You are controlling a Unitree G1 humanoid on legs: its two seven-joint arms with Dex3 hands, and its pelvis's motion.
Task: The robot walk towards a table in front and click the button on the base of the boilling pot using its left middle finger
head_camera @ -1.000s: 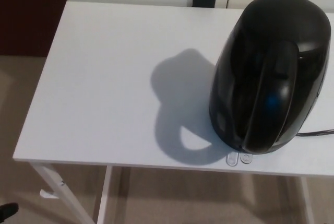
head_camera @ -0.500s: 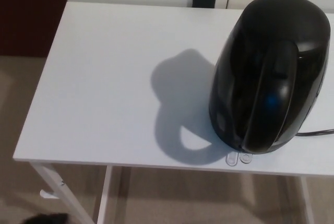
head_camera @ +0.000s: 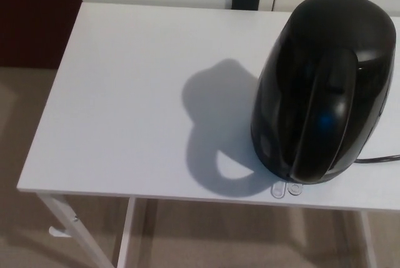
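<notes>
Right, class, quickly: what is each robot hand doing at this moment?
Left hand: not in view.
Right hand: not in view.
Only the black kettle on the white table shows.

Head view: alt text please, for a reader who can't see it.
A glossy black kettle stands on the right side of a white table, its handle toward the camera, its shadow falling left and two small clear tabs at its base. Neither robot hand is in view.

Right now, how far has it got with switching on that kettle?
The approach looks done: the white table and the black kettle sit close below the camera. Nothing is in hand, since neither hand shows. Still left is pressing the clear switch tabs at the kettle's base by the near edge.
</notes>
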